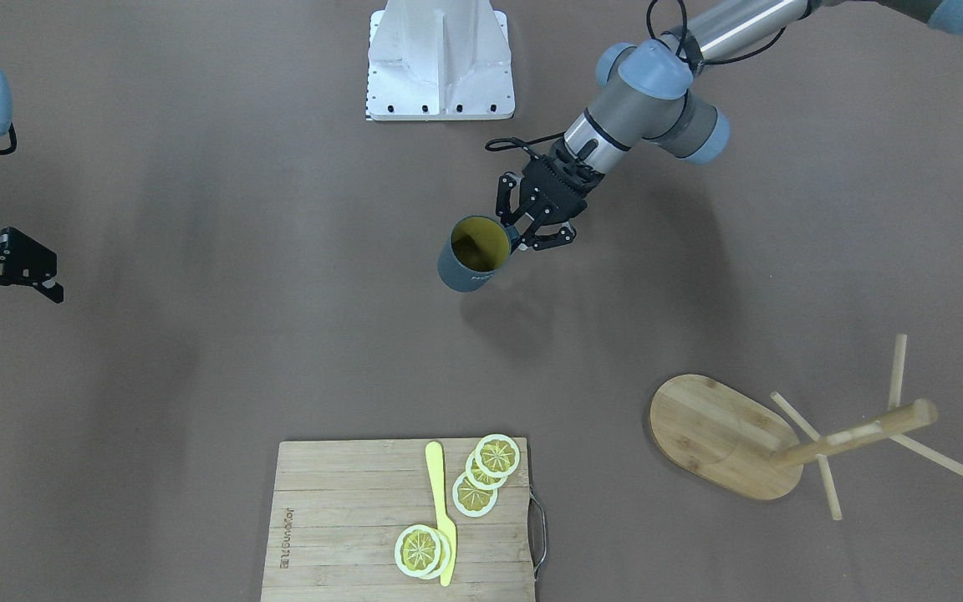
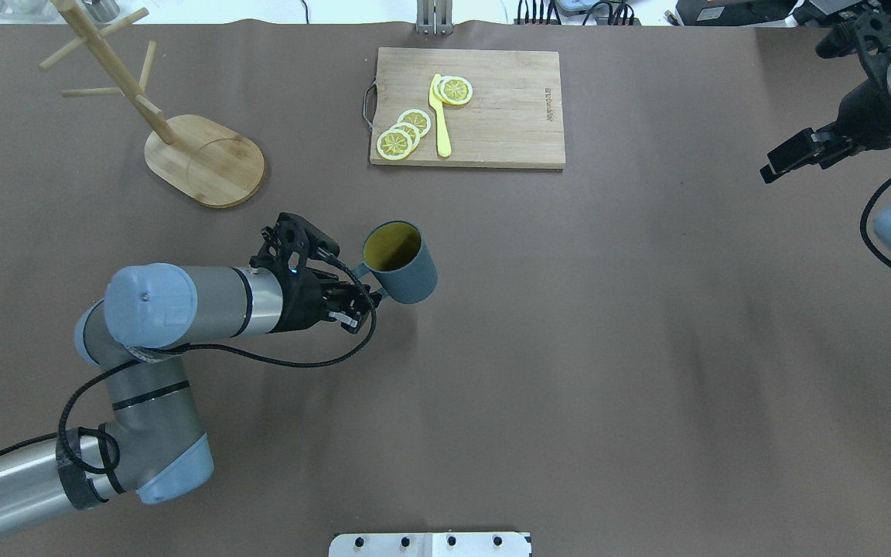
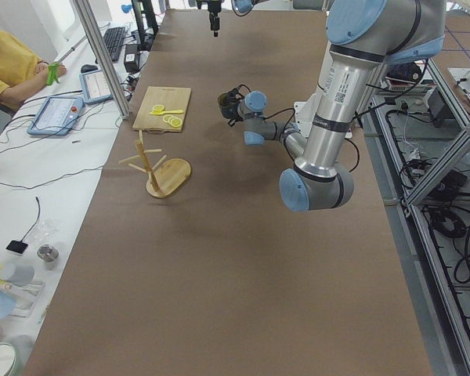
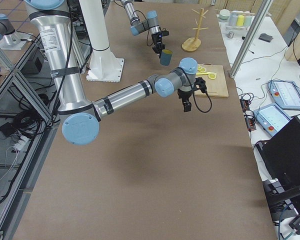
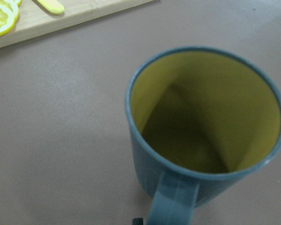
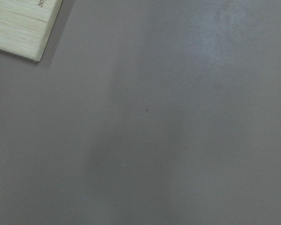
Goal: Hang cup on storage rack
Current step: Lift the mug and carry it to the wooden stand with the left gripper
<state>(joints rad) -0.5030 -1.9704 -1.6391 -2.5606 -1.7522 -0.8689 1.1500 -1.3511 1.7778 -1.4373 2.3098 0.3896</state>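
Observation:
The cup (image 1: 473, 255), dark blue-teal with a yellow inside, hangs mouth-up and slightly tilted over the table's middle, its shadow offset beneath it. My left gripper (image 1: 525, 237) is shut on the cup's handle (image 5: 172, 201). The overhead view shows the same cup (image 2: 401, 263) with the left gripper (image 2: 363, 285) at its handle side. The storage rack (image 1: 724, 435), a bamboo mug tree with an oval base, stands apart from the cup; its pegs (image 2: 109, 58) are bare. My right gripper (image 1: 9, 280) hovers open and holds nothing, far off at the table's other end.
A slatted cutting board (image 2: 507, 116) with lemon slices (image 2: 403, 135) and a yellow knife (image 2: 440, 116) lies at the far edge. The white robot base (image 1: 440, 63) stands at the near side. A seated person (image 3: 8, 66) is beside the table.

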